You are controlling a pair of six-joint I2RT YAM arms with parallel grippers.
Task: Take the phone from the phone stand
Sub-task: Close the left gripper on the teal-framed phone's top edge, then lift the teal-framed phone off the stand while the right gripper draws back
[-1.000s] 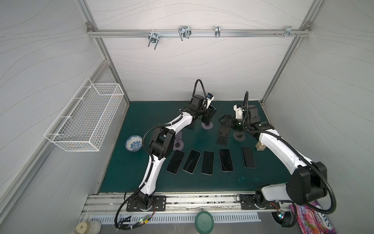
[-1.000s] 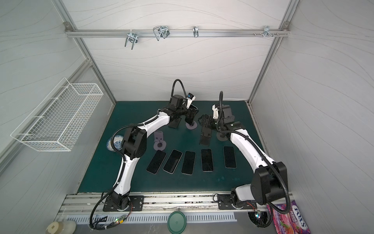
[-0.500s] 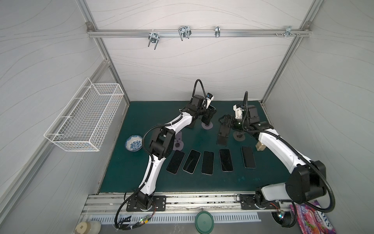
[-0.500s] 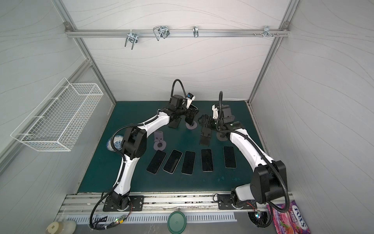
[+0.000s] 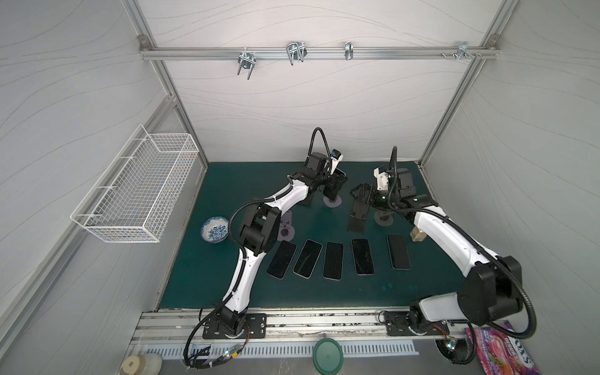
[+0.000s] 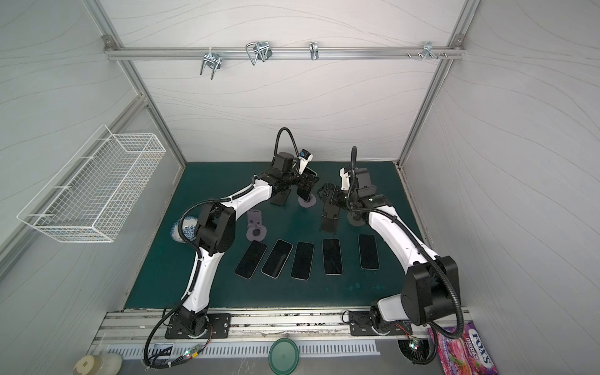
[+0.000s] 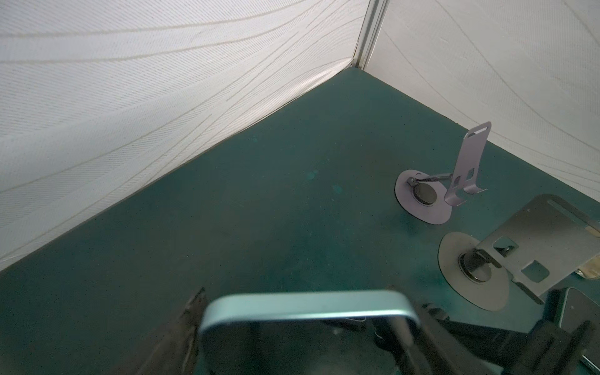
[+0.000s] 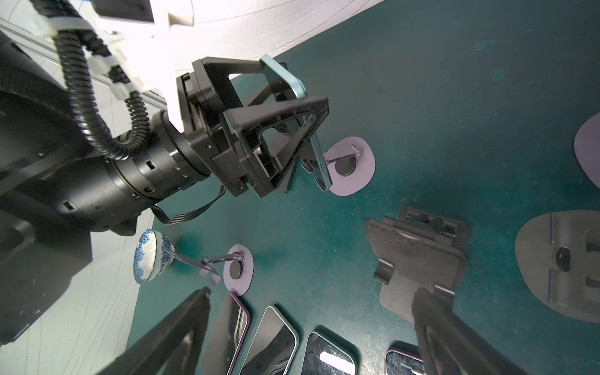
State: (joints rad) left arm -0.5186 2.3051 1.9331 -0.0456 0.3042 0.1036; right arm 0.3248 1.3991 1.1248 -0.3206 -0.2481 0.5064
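Well, in both top views the phone stands on end in the phone stand at the far middle of the mat, long axis near upright, dark screen facing near, left gripper straddling it, right gripper spread wide just to its right. From the left wrist its pale blue top edge spans between the fingers. From the right wrist it shows edge-on, slightly tilted; whether the jaws pinch it I cannot tell.
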